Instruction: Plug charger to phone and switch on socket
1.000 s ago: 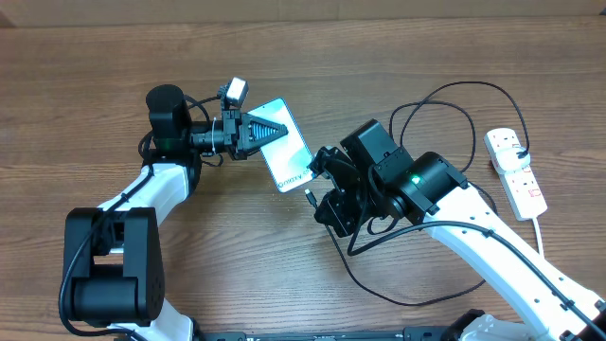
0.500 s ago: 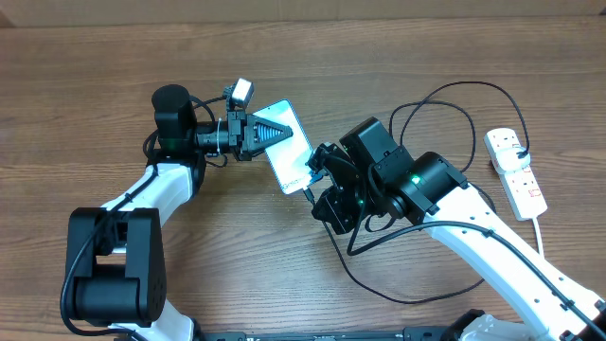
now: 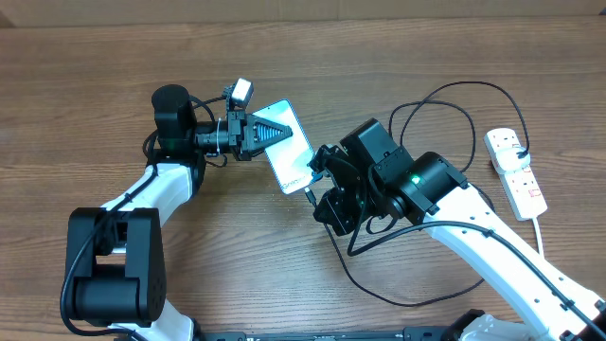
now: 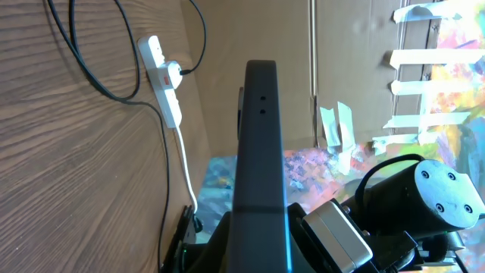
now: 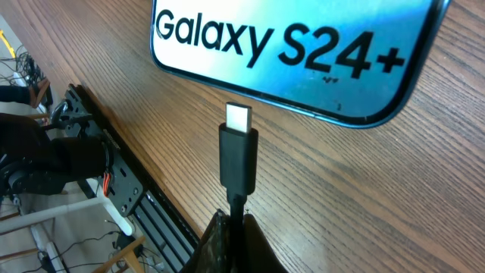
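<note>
The phone (image 3: 287, 146) has a light blue screen with dark "Galaxy S24+" text (image 5: 288, 45). My left gripper (image 3: 268, 133) is shut on its far end and holds it tilted above the table; its dark edge (image 4: 260, 152) fills the left wrist view. My right gripper (image 5: 236, 227) is shut on the charger cable just behind its black plug (image 5: 238, 155). The plug's metal tip points at the phone's near edge, a small gap apart. The black cable (image 3: 445, 95) loops back to the socket (image 3: 514, 170), a white strip with red switches at the right, also in the left wrist view (image 4: 165, 83).
The socket's white lead (image 3: 543, 227) runs toward the table's front right. A slack loop of black cable (image 3: 379, 284) lies on the wood under my right arm. The left arm's base (image 3: 109, 265) stands at the front left.
My left gripper has shifted the phone slightly right, toward the plug. The plug tip in my right gripper now sits closer to the phone's near edge.
</note>
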`<state>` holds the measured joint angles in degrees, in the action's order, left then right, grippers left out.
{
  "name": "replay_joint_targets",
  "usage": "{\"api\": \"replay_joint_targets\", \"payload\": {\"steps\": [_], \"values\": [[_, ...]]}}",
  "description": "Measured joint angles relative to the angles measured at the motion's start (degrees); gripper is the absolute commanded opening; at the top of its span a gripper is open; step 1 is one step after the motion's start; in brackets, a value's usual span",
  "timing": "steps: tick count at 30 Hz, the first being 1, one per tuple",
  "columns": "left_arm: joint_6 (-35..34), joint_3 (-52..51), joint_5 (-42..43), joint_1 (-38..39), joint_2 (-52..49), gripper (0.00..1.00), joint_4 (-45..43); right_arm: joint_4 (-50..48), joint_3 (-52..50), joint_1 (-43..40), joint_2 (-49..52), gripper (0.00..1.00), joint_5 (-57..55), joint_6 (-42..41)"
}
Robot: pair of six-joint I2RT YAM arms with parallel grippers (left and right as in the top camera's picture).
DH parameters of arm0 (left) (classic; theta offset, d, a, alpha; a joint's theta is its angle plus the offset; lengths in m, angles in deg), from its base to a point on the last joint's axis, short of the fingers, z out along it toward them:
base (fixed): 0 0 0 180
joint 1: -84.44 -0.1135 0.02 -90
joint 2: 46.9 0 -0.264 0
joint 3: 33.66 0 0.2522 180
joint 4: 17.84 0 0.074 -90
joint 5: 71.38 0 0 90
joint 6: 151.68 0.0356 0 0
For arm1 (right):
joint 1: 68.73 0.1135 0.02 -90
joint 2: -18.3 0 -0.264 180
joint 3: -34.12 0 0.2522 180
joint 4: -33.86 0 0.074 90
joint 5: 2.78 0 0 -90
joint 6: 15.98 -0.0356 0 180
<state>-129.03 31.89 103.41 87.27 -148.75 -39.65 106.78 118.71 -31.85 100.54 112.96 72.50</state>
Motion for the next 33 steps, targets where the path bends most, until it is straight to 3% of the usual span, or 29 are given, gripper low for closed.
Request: {"api": "replay_joint_targets", "payload": {"steps": [33], "values": [[-1.55,0.0,0.0,-0.02,0.0,0.04,0.0,-1.29,0.0,0.0,0.0,0.04,0.42,-0.31]]}}
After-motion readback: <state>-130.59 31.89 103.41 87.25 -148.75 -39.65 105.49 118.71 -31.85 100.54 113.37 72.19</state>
